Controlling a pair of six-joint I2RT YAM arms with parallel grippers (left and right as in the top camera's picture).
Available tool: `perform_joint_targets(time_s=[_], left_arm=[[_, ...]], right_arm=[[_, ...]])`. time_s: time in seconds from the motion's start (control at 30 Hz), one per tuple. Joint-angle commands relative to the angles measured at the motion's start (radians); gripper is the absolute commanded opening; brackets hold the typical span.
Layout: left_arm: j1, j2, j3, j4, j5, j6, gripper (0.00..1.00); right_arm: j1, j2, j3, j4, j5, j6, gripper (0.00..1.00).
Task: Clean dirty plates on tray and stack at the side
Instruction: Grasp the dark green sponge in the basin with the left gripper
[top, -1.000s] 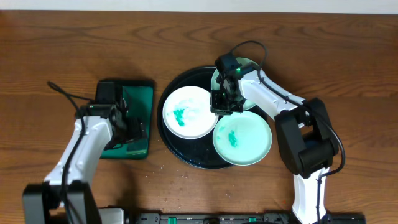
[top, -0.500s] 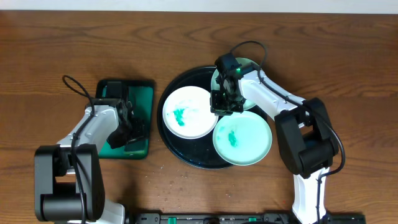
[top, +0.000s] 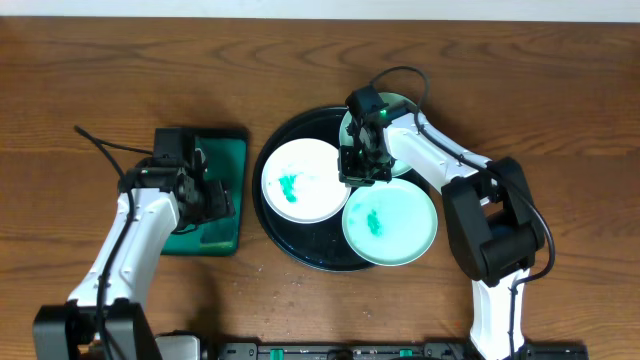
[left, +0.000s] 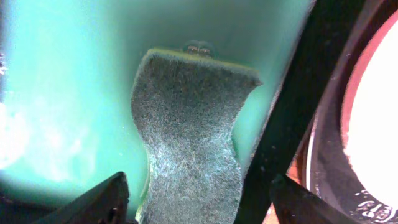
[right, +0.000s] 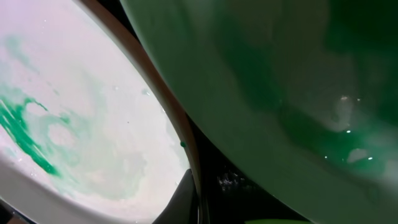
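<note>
The round black tray (top: 318, 242) holds three plates. A white plate (top: 303, 180) with a teal smear lies at its left. A mint plate (top: 392, 222), also smeared, lies at the front right. A second mint plate (top: 395, 105) at the back is mostly hidden under my right arm. My right gripper (top: 362, 170) is shut, low between the white plate (right: 68, 118) and a mint plate (right: 280, 87), its tips (right: 196, 194) beside the white rim. My left gripper (top: 216, 203) is open, its fingers (left: 106, 200) standing either side of a grey-green scouring pad (left: 186, 130).
The pad lies in a small rectangular green tray (top: 232, 155) with a black rim, left of the round tray. The brown wooden table (top: 120, 70) stretches all around. Both arm bases stand at the front edge.
My left arm's elbow has swung in and back out while its gripper stays over the green tray, jaws a little narrower. The right arm and the plates have not moved.
</note>
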Motion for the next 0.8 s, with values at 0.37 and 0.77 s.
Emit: perform_joint_targets(time_s=[0.37,0.77], left_arm=[[0.004,0.175,0.019,0.109,0.039,0.024,0.46],[0.004,0.063,0.030,0.112,0.037,0.020,0.07]], right_arm=[[-0.031,0.020,-0.034,-0.038,0.019,-0.031,0.01],[-0.031,0.020,-0.034,-0.047,0.019,-0.040,0.01]])
